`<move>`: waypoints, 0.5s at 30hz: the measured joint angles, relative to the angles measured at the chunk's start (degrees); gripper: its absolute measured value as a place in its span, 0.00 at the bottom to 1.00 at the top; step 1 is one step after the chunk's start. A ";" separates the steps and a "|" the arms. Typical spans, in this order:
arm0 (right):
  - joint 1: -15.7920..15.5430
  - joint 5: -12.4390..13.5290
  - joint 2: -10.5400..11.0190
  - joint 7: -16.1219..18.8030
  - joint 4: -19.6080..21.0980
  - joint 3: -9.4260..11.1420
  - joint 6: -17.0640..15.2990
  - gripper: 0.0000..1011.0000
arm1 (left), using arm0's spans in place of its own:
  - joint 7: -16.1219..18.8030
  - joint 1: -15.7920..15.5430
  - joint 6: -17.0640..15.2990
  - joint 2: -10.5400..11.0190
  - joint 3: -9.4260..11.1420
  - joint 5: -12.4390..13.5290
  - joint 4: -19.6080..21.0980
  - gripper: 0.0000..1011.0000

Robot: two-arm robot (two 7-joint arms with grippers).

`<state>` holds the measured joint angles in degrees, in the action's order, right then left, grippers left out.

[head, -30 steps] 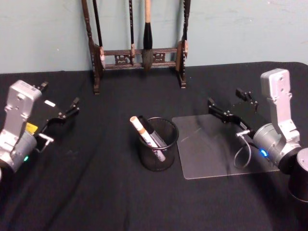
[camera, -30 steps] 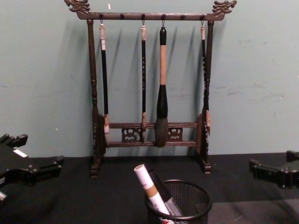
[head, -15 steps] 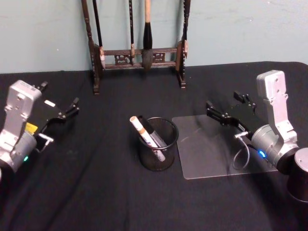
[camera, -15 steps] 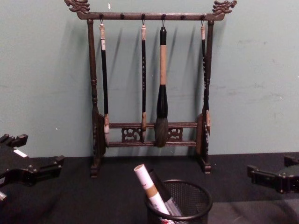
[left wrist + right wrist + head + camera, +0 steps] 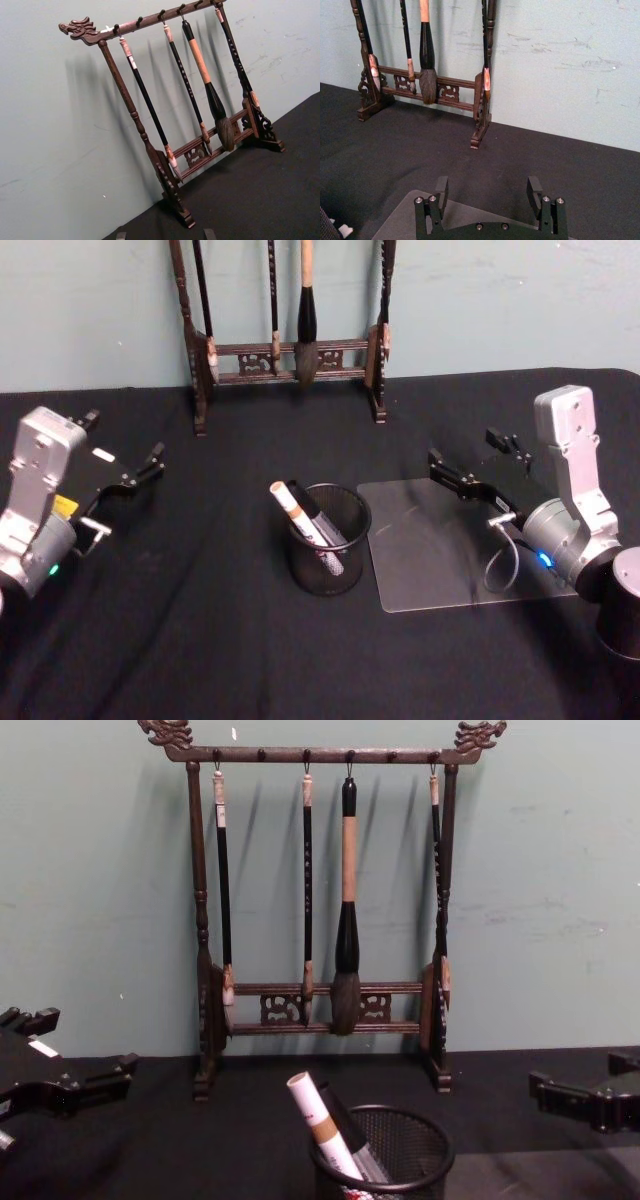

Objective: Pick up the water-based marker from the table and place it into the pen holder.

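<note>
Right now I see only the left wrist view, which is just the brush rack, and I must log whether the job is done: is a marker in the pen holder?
Observer: Yes. In the head view a white marker with an orange band leans inside the black mesh pen holder, beside a dark pen.
Operator: Is either gripper carrying anything?
Observer: No. The right gripper is open and holds nothing, above a clear sheet to the holder's right. The left gripper is open too, out to the holder's left.
</note>
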<state>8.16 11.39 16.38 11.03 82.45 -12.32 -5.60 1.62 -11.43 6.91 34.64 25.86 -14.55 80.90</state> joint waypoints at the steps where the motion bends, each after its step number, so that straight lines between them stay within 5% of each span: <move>1: 0.00 0.02 0.00 0.00 0.01 0.00 0.01 0.99 | 0.00 0.00 0.00 0.00 0.00 0.00 0.00 0.99; 15: 0.00 0.09 0.00 -0.01 0.06 0.00 0.08 0.99 | 0.00 0.00 0.00 0.00 0.00 0.00 0.00 0.99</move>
<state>8.16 11.48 16.38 11.02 82.50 -12.32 -5.51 1.62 -11.43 6.91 34.64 25.86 -14.55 80.90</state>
